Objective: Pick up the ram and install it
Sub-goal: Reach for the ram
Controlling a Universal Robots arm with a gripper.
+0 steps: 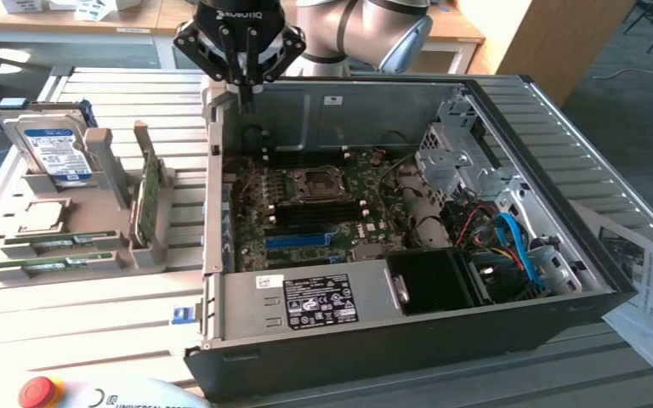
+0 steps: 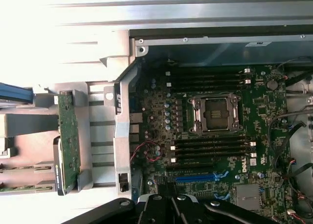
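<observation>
While the gripper [image 1: 246,95], fingers together and empty, hangs above one corner of the computer case [image 1: 417,340], the ram [image 1: 60,241] lies outside the case, beside its side wall, long axis pointing at that wall.

ROBOTIQ, upright, on the black body of the end effector [image 1: 244,95]; UNIVERSAL ROBOT, cut off at the edge, on the pale teach pendant [image 1: 122,396]; DELL, turned sideways, on the green motherboard [image 2: 264,102]; print on the power supply sticker [image 1: 317,302] too small to read

Open-topped computer case [image 1: 349,115], free room above motherboard [image 1: 315,212]; drive cage [image 1: 457,153], cables [image 1: 508,242], power supply [image 1: 303,302] along its edges.
</observation>
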